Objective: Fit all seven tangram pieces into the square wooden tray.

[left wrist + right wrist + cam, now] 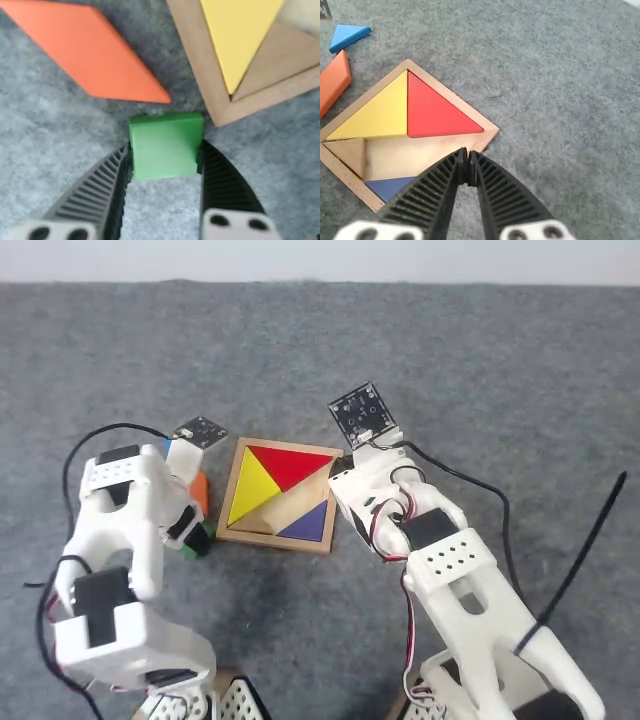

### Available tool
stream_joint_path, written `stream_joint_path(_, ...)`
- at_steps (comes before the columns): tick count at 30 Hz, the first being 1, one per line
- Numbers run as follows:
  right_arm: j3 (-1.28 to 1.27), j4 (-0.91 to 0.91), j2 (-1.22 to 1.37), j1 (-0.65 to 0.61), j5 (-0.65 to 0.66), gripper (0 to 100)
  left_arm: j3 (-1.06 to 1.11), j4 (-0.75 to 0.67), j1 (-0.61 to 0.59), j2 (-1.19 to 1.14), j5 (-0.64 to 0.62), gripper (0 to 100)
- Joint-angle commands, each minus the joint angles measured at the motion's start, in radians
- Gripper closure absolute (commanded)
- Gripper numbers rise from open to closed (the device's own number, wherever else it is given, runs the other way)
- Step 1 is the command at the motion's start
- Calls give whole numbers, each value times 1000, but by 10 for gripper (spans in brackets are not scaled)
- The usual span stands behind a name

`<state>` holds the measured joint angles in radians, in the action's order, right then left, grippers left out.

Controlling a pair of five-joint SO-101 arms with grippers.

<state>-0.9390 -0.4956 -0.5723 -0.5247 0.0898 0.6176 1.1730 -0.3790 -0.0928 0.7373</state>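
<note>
The square wooden tray (270, 537) lies between the two arms. It holds a yellow triangle (252, 485), a red triangle (288, 465), a dark blue triangle (308, 524) and a wood-coloured triangle (350, 152). My left gripper (165, 155) is closing on a green square (165, 145), low over the carpet just off the tray's corner (220, 107). An orange parallelogram (90, 55) lies flat beside it. My right gripper (468, 161) is shut with nothing in it, its tips over the tray's rim (490, 134) near the red triangle (435, 112).
A light blue triangle (347, 36) lies on the grey carpet beyond the orange parallelogram (332, 82). The left arm (130, 520) stands close to the tray's left side. Open carpet stretches behind the tray and to the right.
</note>
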Motion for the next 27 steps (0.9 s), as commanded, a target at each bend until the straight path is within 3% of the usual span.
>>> stream_joint_path(1, 8, 21, -47, 1, 11, 990, -24, 5, 2, 3, -18, 887)
stream_joint_path(7, 8, 21, -47, 1, 11, 990, 35, -3, 3, 54, -18, 900)
stream_joint_path(17, 8, 21, -47, 1, 11, 990, 274, -48, 77, 396, -21, 888)
stream_joint_path(21, 8, 21, -47, 1, 11, 990, 271, -49, 77, 387, -21, 821)
stream_joint_path(27, 8, 21, -47, 1, 11, 990, 243, -46, 78, 305, -18, 834)
